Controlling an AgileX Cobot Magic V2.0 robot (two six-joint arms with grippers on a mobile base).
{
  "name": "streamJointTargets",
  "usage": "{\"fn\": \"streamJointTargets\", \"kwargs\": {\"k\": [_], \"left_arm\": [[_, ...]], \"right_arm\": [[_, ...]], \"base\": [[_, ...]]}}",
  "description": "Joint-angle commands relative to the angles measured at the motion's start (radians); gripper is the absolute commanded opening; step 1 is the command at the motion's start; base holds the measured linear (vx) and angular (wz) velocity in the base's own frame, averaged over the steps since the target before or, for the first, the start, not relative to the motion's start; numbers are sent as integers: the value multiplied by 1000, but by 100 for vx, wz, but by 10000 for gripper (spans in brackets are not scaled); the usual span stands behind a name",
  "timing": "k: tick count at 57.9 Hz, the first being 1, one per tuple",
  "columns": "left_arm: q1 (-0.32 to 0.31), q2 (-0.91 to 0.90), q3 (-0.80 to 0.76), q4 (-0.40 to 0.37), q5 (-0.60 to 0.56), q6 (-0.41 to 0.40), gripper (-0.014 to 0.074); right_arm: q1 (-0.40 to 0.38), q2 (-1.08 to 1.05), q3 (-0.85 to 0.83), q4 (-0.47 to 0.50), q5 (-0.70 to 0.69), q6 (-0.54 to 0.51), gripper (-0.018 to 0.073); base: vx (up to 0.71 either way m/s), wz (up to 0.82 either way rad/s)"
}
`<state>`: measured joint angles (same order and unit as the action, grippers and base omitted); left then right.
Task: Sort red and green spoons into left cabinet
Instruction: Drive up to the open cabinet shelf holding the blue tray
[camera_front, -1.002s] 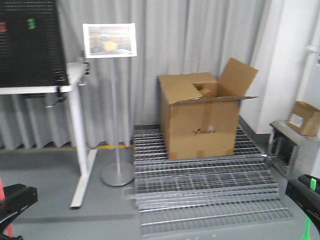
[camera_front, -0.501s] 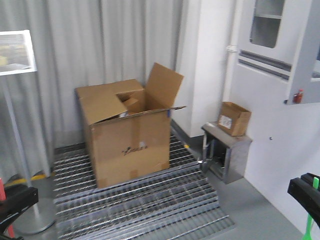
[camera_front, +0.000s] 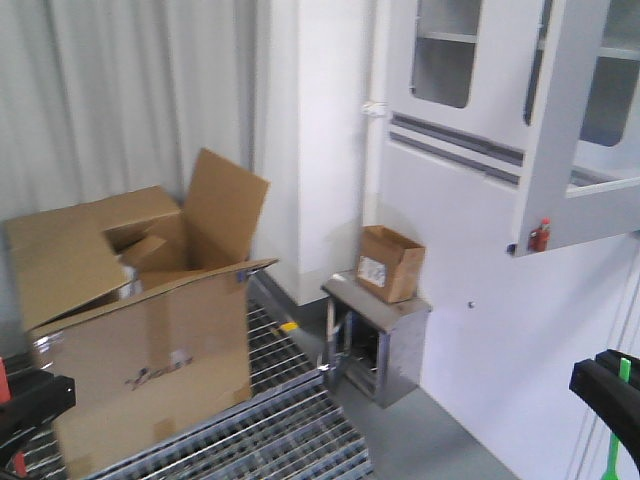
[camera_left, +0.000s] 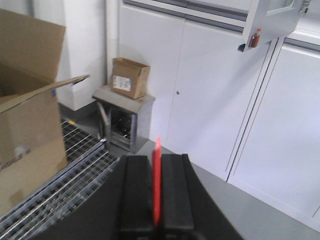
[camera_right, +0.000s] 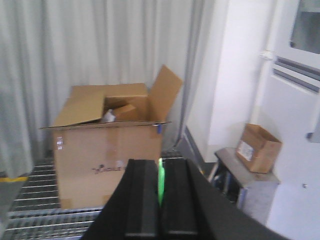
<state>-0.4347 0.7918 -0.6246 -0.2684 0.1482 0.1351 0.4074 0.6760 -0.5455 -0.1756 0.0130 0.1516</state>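
Observation:
My left gripper (camera_left: 156, 159) is shut on the red spoon (camera_left: 157, 192), which stands on edge between the black fingers. In the front view this gripper (camera_front: 25, 398) sits at the bottom left with the red spoon (camera_front: 18, 462) showing below it. My right gripper (camera_right: 160, 162) is shut on the green spoon (camera_right: 160, 184). In the front view it (camera_front: 608, 392) sits at the bottom right with the green spoon (camera_front: 611, 455) hanging below. The grey shelving cabinet with the blue tray is out of view.
A large open cardboard box (camera_front: 140, 330) stands on metal floor grating (camera_front: 270, 440) at the left. A small cardboard box (camera_front: 390, 262) sits on a steel stand (camera_front: 385, 345). White wall cabinets (camera_front: 470, 260) fill the right, with an open glazed door (camera_front: 570, 130) overhead.
The front view has swung to the right: the desk and sign stand have left the frame, the big box has shifted left, and the white cabinets have come in. Both grippers still hold their spoons.

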Motion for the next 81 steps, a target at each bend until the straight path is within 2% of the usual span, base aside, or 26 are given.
{"fn": "streamJointTargets", "kwargs": {"k": [1,37,81], "left_arm": [[-4,-5,-31,-6,-84,-1,0],[-4,-5,-31,-6,-83,-1,0],[-4,-5,-31,-6,-83,-1,0]], "right_arm": [[3,-3,-30,-2,-80,-6,-1],[3,-7,-30,-2,-69,-6,-1],[3,-7,-30,-2,-63,-6,-1]], "base": [[45,-38],[38,-67],[23,-52]]}}
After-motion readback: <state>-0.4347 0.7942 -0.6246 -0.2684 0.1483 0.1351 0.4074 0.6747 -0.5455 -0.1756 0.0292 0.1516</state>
